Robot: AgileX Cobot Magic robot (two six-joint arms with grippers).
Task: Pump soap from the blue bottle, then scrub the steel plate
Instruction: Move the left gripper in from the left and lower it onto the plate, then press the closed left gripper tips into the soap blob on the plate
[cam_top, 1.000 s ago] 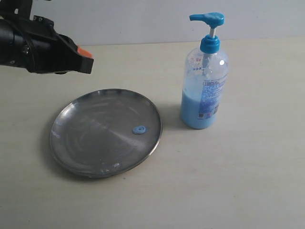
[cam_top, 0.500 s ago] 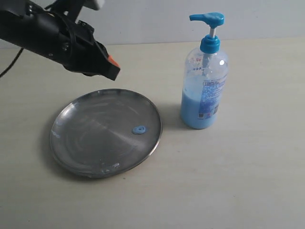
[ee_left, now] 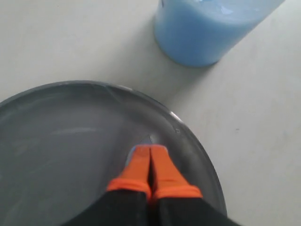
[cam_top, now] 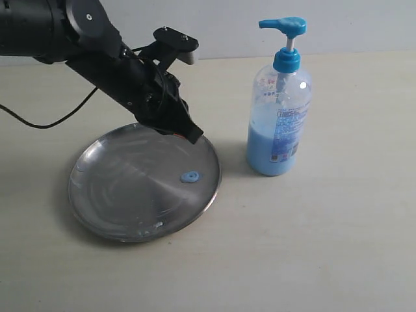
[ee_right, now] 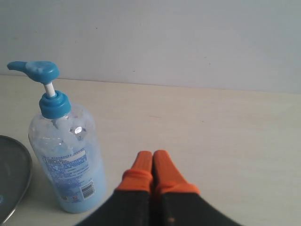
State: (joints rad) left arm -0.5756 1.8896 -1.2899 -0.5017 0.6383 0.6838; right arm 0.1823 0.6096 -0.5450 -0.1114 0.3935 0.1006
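Black left arm (cam_top: 84, 45) with trailing black cable (cam_top: 52, 122) (thin, looping), fingertips (ee_left: 139, 169) capped orange.

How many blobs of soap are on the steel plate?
1: a blue blob on the steel plate, near the rim facing the bottle. The left gripper may hide more.

Bottle (cam_top: 278, 123): blue-and-white printed label (cam_top: 286, 133), lettering too small and blurred to read. Barcode (ee_right: 88, 191) at the label's lower edge, digits illegible. No brand or number readable.
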